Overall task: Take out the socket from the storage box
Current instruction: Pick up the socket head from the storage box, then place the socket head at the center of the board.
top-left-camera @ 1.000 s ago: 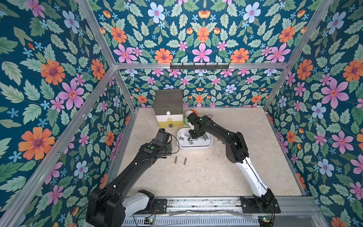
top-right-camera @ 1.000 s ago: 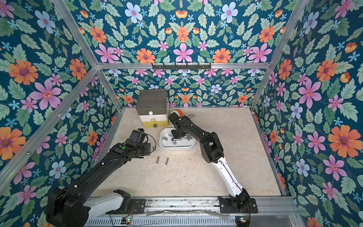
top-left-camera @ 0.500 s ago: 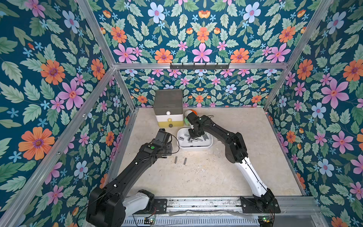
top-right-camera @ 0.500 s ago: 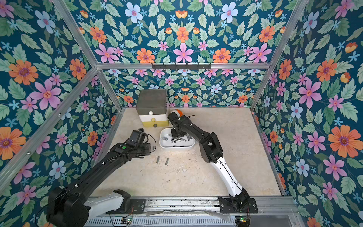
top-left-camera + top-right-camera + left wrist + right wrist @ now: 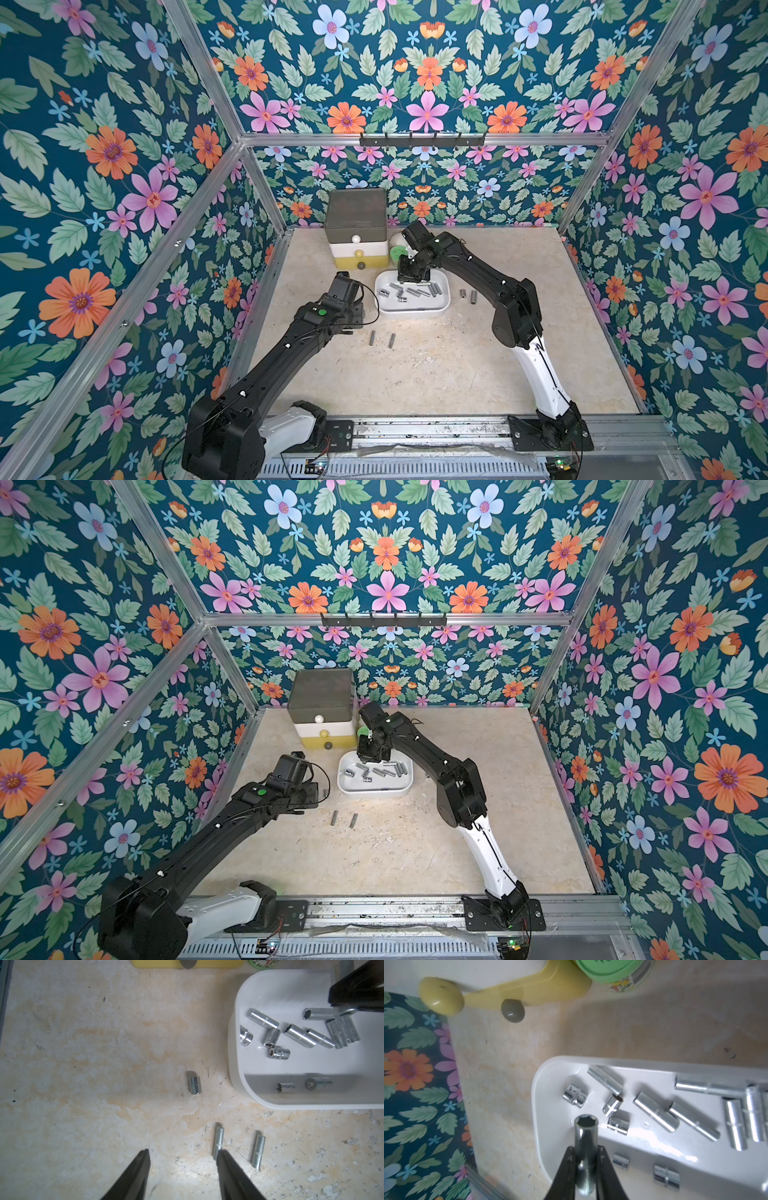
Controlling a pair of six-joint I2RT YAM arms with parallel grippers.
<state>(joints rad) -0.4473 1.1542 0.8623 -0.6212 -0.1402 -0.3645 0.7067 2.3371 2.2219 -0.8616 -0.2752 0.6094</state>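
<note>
Over the far side of the white box (image 5: pixel 415 311), close to the drawer tower (image 5: pixel 356 232), the right gripper (image 5: pixel 585 1152) is squeezed tight on one long shiny socket (image 5: pixel 586 1132) — its two black fingers (image 5: pixel 564 1172) press on the sides, and the open six-sided end sticks out past the tips. This socket hangs above the inside of the box, near a rounded corner; it is clear of the box floor. Many other sockets (image 5: pixel 656 1114) lie inside the box, some long and some short, and a few touch each other. Beside the box, the left gripper (image 5: pixel 182 1153) hovers over the bare table (image 5: pixel 83 1064) with its fingers apart and nothing between them. Three loose sockets lie on the table near it — a short socket (image 5: pixel 195 1084) just beside the box wall and two long sockets (image 5: pixel 219 1138) side by side, a little apart. Two more sockets (image 5: pixel 467 295) sit on the table on the other side of the box. A can (image 5: pixel 608 968) with a green lid stands next to the tower
</note>
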